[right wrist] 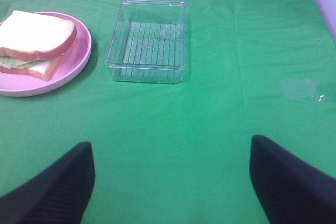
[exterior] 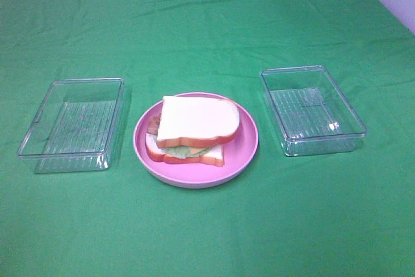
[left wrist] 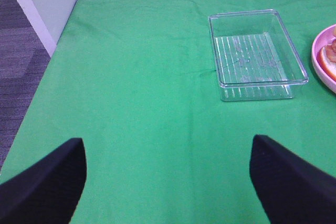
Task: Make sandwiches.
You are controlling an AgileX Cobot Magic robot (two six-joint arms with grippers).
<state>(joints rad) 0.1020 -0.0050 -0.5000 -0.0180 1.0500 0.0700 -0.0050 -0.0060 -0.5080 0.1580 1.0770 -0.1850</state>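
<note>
A toy sandwich [exterior: 192,129] lies on a round pink plate [exterior: 246,150] at the middle of the green cloth: two white bread slices with orange-brown crust, green lettuce, yellow cheese and a bit of bacon between them. The right wrist view shows the sandwich [right wrist: 34,41] on the plate [right wrist: 79,56]. The left wrist view catches only the plate's edge [left wrist: 318,61]. Neither gripper appears in the exterior high view. My left gripper [left wrist: 168,182] and my right gripper [right wrist: 170,182] both stand open over bare cloth, well short of the plate, holding nothing.
A clear rectangular tray [exterior: 74,123] sits left of the plate and another clear tray [exterior: 312,109] sits right of it, both empty. The table's left edge and grey floor [left wrist: 21,61] show in the left wrist view.
</note>
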